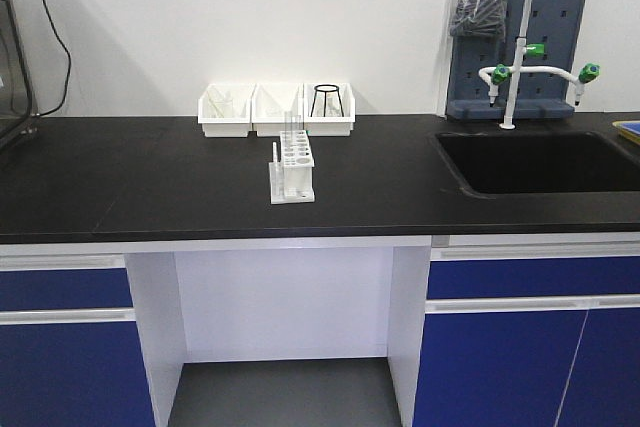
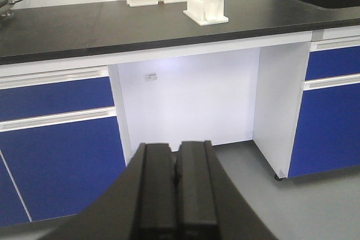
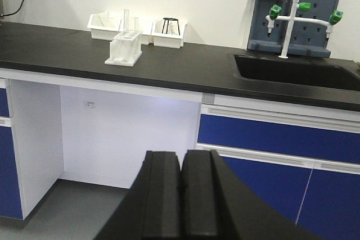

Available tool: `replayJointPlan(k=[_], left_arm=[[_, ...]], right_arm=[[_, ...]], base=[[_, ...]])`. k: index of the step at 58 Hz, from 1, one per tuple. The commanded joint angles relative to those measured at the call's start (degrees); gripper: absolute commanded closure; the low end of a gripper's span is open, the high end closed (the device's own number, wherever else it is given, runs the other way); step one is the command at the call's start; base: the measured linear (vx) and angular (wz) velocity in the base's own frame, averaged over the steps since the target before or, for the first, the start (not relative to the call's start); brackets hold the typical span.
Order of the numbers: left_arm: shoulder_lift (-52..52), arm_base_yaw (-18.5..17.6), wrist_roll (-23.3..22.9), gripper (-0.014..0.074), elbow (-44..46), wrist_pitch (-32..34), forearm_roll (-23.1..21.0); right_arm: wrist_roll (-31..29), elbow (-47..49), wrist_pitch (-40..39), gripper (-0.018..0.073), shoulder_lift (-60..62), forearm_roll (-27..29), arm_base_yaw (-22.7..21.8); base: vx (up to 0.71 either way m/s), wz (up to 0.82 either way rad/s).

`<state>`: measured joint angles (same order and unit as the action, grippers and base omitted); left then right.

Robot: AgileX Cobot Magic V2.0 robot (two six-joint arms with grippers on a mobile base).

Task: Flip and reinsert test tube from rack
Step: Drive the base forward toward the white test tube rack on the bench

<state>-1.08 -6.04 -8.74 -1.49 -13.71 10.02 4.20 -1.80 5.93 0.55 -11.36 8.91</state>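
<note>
Task is only starting: left claw (image 2: 175, 157) and right claw (image 3: 181, 160) are sitting clenched and empty, rack (image 1: 291, 163) holding the test tube (image 1: 293, 132) well ahead and above on the surface (image 1: 140, 179), so next is likely needing a lift, opening and reach.

- The test tube (image 1: 293, 125) in the rack (image 1: 292, 169) is clear glass, too faint to tell which hole holds it.
- What lies in the left and middle white bins (image 1: 224, 129) at the far side of the table (image 1: 150, 177) is too small to make out.
- Each wrist view's bottom edge cuts off the left tool (image 2: 175, 153) and the right tool (image 3: 181, 158).
- The sink (image 1: 540, 147) runs off the front view's right edge.
</note>
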Motion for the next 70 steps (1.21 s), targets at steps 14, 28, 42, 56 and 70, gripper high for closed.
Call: replayJointPlan(k=[14, 28, 42, 56, 70], left_arm=[[-0.4, 0.0, -0.5, 0.0602, 0.2, 4.7, -0.1], [-0.4, 0.0, -0.5, 0.0602, 0.2, 4.7, -0.1], [-0.4, 0.0, -0.5, 0.0602, 0.2, 4.7, -0.1], [-0.4, 0.0, -0.5, 0.0602, 0.2, 4.7, -0.1], [-0.4, 0.0, -0.5, 0.0602, 0.2, 4.7, -0.1]], right_arm=[[-0.5, -0.1, -4.8, 0.0570, 0.1, -0.3, -0.2], [-0.5, -0.1, -4.8, 0.0570, 0.1, -0.3, -0.2], [-0.5, -0.1, -4.8, 0.0570, 0.1, -0.3, -0.2], [-0.5, -0.1, -4.8, 0.0570, 0.1, -0.3, -0.2], [-0.5, -0.1, -4.8, 0.0570, 0.1, -0.3, -0.2]], base=[[0.00, 0.00], [0.00, 0.00], [0.01, 0.01], [0.10, 0.01], [0.25, 0.02]])
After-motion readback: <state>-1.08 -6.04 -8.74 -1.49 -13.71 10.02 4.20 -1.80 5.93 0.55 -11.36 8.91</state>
